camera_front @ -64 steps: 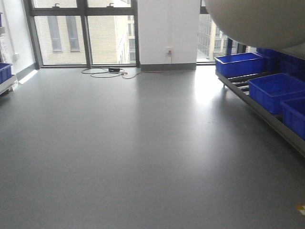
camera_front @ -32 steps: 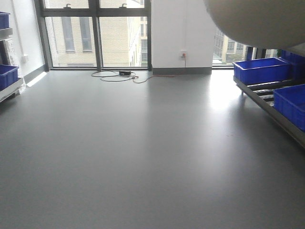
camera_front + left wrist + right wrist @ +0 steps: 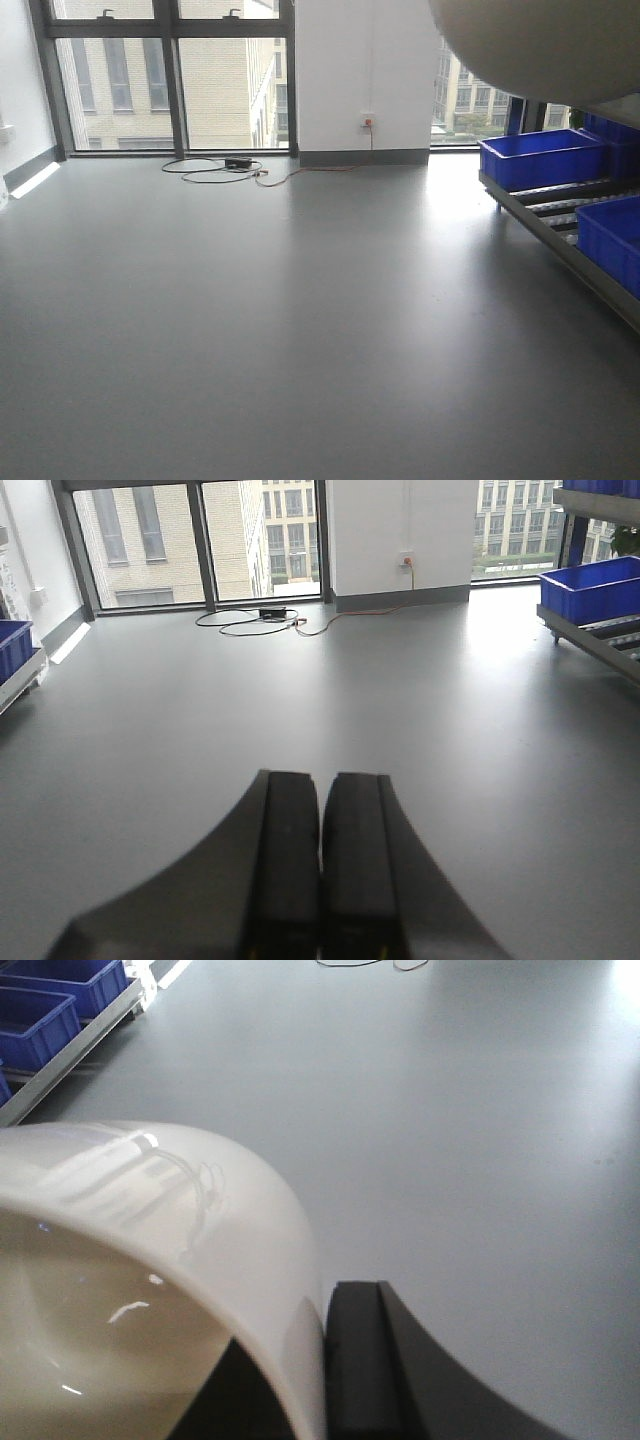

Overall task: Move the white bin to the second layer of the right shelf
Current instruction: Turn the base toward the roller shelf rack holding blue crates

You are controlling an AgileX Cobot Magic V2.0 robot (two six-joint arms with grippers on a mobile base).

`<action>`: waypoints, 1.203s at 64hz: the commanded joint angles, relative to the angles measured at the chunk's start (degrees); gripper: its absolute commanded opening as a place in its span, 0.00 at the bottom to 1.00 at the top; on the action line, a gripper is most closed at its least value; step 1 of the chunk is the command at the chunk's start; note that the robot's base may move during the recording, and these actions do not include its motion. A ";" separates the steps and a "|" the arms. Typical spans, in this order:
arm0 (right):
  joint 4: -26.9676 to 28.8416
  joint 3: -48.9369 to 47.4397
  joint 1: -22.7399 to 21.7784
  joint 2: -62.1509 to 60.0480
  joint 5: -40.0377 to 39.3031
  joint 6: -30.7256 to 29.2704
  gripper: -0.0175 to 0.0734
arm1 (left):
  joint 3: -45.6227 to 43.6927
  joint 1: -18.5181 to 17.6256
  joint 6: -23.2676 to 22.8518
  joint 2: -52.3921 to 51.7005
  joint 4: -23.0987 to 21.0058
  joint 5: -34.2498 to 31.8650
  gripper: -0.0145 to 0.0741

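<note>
Cream-white plastic fills the top right of the front view: the white bin (image 3: 540,45) hangs high above the grey floor (image 3: 300,330), near the right shelf (image 3: 555,195). That shelf's sloped roller level carries 2 blue crates (image 3: 540,158), empty as far as their insides show. A swing into the steel lip or those crates could knock the bin loose. From the left wrist, the left tool (image 3: 320,865) has its fingers pressed together on nothing, so it offers no support. From the right wrist, the right tool (image 3: 322,1370) pinches 1 glossy wall of the bin, whose visible interior is bare. Such a 1-sided grip on smooth plastic may let it pivot or slip.
</note>
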 commanded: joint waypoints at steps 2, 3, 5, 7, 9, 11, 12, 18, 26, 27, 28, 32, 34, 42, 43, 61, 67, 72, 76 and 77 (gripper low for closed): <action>0.41 -1.87 -0.38 -0.55 -5.98 -0.19 0.25 | 2.11 -0.34 -0.18 -0.81 0.00 -4.95 0.26; 0.41 -1.87 -0.38 -0.55 -5.98 -0.19 0.25 | 2.11 -0.34 -0.18 -0.81 0.00 -4.95 0.26; 0.41 -1.87 -0.38 -0.55 -5.98 -0.19 0.25 | 2.11 -0.34 -0.18 -0.81 0.00 -4.95 0.26; 0.41 -1.87 -0.38 -0.55 -5.98 -0.19 0.25 | 2.11 -0.34 -0.18 -0.81 0.00 -4.95 0.26; 0.41 -1.87 -0.38 -0.55 -5.98 -0.19 0.25 | 2.11 -0.34 -0.18 -0.81 0.00 -4.95 0.26; 0.41 -1.87 -0.38 -0.55 -5.98 -0.19 0.25 | 2.11 -0.34 -0.18 -0.81 0.00 -4.95 0.26; 0.41 -1.87 -0.38 -0.55 -5.98 -0.19 0.25 | 2.11 -0.34 -0.18 -0.81 0.00 -4.95 0.26; 0.41 -1.87 -0.38 -0.55 -5.98 -0.19 0.25 | 2.11 -0.34 -0.18 -0.81 0.00 -4.95 0.26; 0.41 -1.87 -0.38 -0.55 -5.98 -0.19 0.25 | 2.11 -0.34 -0.18 -0.81 0.00 -4.95 0.26; 0.41 -1.87 -0.38 -0.55 -5.98 -0.19 0.25 | 2.11 -0.34 -0.18 -0.81 0.00 -4.95 0.26; 0.41 -1.87 -0.38 -0.55 -5.98 -0.19 0.25 | 2.11 -0.34 -0.18 -0.81 0.00 -4.95 0.26; 0.41 -1.87 -0.38 -0.55 -5.98 -0.19 0.25 | 2.11 -0.34 -0.18 -0.81 0.00 -4.95 0.26; 0.41 -1.87 -0.38 -0.55 -5.98 -0.19 0.25 | 2.11 -0.34 -0.18 -0.81 0.00 -4.95 0.26; 0.41 -1.87 -0.38 -0.55 -5.98 -0.19 0.25 | 2.11 -0.34 -0.18 -0.81 0.00 -4.95 0.26; 0.41 -1.87 -0.38 -0.55 -5.98 -0.19 0.25 | 2.11 -0.34 -0.18 -0.81 0.00 -4.95 0.26; 0.41 -1.87 -0.38 -0.55 -5.98 -0.19 0.25 | 2.11 -0.34 -0.18 -0.81 0.00 -4.95 0.26; 0.41 -1.87 -0.38 -0.55 -5.93 -0.19 0.25 | 2.11 -0.34 -0.18 -0.81 0.00 -4.95 0.26; 0.41 -1.87 -0.38 -0.55 -5.93 -0.19 0.25 | 2.11 -0.34 -0.18 -0.81 0.00 -4.95 0.26; 0.41 -1.87 -0.38 -0.55 -5.93 -0.19 0.25 | 2.11 -0.34 -0.18 -0.81 0.00 -4.95 0.26; 0.41 -1.87 -0.38 -0.55 -5.93 -0.19 0.25 | 2.11 -0.34 -0.18 -0.81 0.00 -4.95 0.26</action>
